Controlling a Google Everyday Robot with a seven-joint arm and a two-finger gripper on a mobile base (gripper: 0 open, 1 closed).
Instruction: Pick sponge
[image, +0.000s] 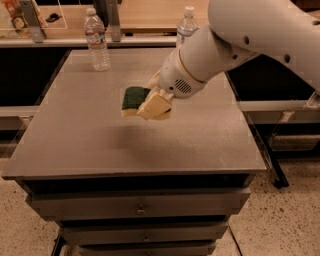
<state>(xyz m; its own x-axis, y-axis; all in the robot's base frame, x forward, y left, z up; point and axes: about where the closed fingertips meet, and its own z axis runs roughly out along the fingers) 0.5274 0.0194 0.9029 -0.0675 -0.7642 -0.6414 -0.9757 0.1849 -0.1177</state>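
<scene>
The sponge (133, 97) has a dark green top over pale yellow foam. It is held off the grey table (75, 130), above its middle, and a soft shadow lies on the tabletop below it. My gripper (151, 107) is at the end of the white arm, which comes in from the upper right. It is shut on the sponge's right end, with its cream-yellow finger pads (156, 104) clamped against it. The sponge's right part is hidden behind the pads.
A water bottle (97, 40) stands at the table's back left and a second one (186, 26) at the back, partly behind the arm. Drawers (137, 206) sit under the tabletop. A wooden counter (145, 15) runs behind.
</scene>
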